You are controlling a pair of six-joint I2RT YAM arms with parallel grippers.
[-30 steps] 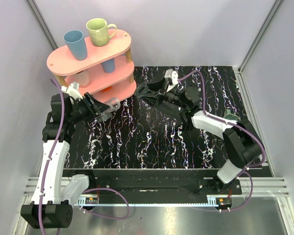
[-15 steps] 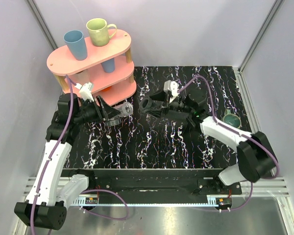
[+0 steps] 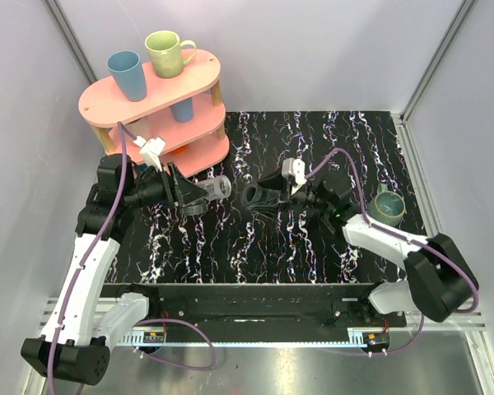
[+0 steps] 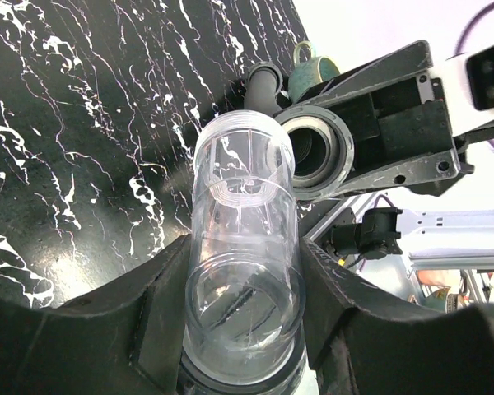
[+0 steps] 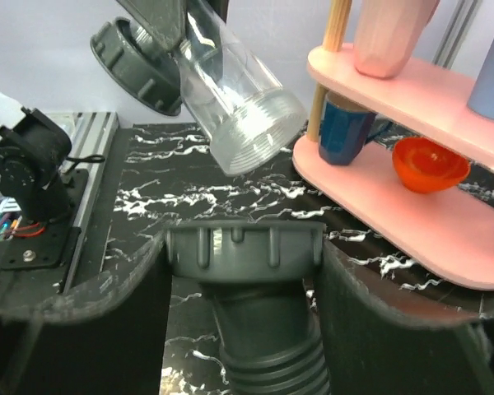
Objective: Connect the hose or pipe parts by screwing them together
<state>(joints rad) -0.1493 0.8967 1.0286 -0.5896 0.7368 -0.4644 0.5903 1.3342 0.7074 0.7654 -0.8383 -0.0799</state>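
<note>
My left gripper (image 3: pixel 194 196) is shut on a clear tubular fitting (image 3: pixel 218 188), held above the table with its threaded end pointing right. In the left wrist view the fitting (image 4: pixel 243 189) sits between both fingers, aimed at the open mouth of the hose collar (image 4: pixel 313 152). My right gripper (image 3: pixel 270 197) is shut on the grey ribbed collar (image 3: pixel 252 196) of the black hose. In the right wrist view the collar (image 5: pixel 243 247) fills the jaws, with ribbed hose (image 5: pixel 272 358) below and the fitting's threaded end (image 5: pixel 247 123) just above and ahead. A small gap separates the two parts.
A pink three-tier shelf (image 3: pixel 160 97) stands at the back left, carrying a blue cup (image 3: pixel 126 74) and a green mug (image 3: pixel 169 52), close behind the left arm. A dark green mug (image 3: pixel 389 204) sits on the table at right. Enclosure walls surround the table.
Both arms have swung toward the table's middle. The fitting moved right and the hose collar moved nearer, so the gap between them has narrowed.
</note>
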